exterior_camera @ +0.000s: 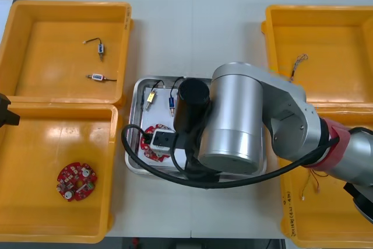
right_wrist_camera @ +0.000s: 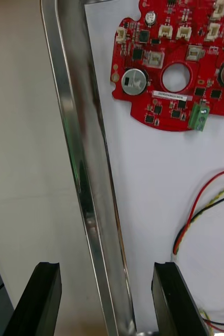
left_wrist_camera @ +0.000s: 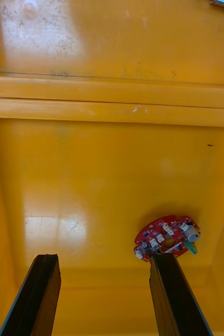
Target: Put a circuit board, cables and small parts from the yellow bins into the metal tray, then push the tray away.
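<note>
My right gripper [right_wrist_camera: 105,273] spread wide, empty, astride tray [right_wrist_camera: 75,131] rim; board [right_wrist_camera: 169,100] inside tray; left gripper [left_wrist_camera: 104,262] spread, empty, over bin [left_wrist_camera: 80,173].

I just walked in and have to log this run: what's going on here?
The right gripper hangs open across the rim of the metal tray, one finger inside and one outside. The tray already holds a red circuit board, a red and yellow cable and small metal parts. The left gripper hovers open over the near left yellow bin, where a second circuit board lies.
</note>
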